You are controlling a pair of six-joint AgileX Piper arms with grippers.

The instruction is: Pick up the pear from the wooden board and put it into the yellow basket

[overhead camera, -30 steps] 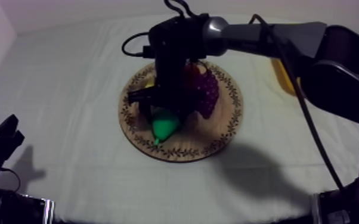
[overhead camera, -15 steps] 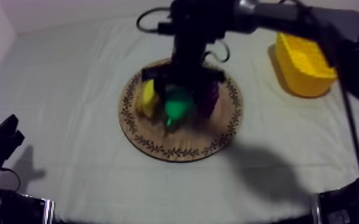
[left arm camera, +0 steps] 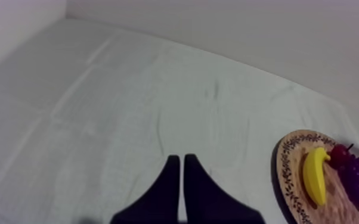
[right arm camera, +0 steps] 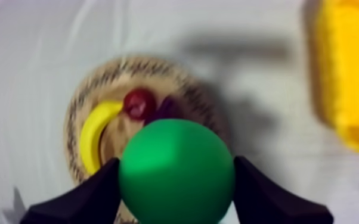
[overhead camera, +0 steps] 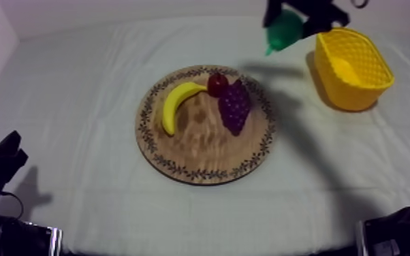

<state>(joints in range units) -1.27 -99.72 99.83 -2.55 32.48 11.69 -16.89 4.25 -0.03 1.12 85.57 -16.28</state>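
The green pear (overhead camera: 284, 30) hangs high above the cloth, just left of the yellow basket (overhead camera: 355, 67), held by my right gripper (overhead camera: 296, 20). In the right wrist view the pear (right arm camera: 176, 171) sits between the two black fingers (right arm camera: 92, 193), with the wooden board (right arm camera: 81, 104) far below and the basket (right arm camera: 349, 71) off to one side. The round board (overhead camera: 204, 160) lies mid-table with a banana (overhead camera: 175, 103), a small red fruit (overhead camera: 217, 84) and grapes (overhead camera: 234, 105) on it. My left gripper (left arm camera: 179, 173) rests shut over bare cloth, and shows low at the left (overhead camera: 0, 160).
The board with banana (left arm camera: 316, 179), red fruit (left arm camera: 339, 154) and grapes (left arm camera: 358, 179) lies off to the side of my left gripper. A wall runs along the table's far edge. Bare cloth spreads between board and basket.
My right gripper has lifted the pear off the board and carried it up and to the right, to beside the basket. The left arm has stayed still.
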